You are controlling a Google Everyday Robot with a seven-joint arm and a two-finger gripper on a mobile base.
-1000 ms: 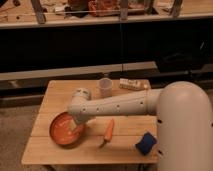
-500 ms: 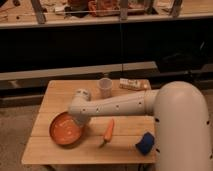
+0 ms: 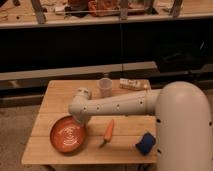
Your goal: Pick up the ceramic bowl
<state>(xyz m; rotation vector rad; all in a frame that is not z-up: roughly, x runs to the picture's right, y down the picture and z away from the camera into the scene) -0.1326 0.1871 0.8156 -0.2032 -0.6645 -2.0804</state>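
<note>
Clamped together now, the gripper sits low at the left end of the white arm, right on the far-right edge of the ceramic bowl. Its tips are tucked under the wrist from where I stand, so I can't see the pinch itself, but it looks to be the rim that they have closed on.

That closing is the change. A second ago the jaws stood wide, half a second ago they were partly in, and now they are together. Nothing else differs much: the arm has the same bend and reach, but the bowl has tipped and shifted a little toward the front of the wooden table, not yet raised. I'd judge the grasp made and the lift still to come. A thin hold on one side of a wide, shallow bowl could let it tip or slide as it comes up.

Moving right, a small whitish cup stands at the far side, just beyond the arm. A carrot lies near the front, close beside the bowl but apart from it. A pale packet lies far right, and a blue object sits near the front right corner.
</note>
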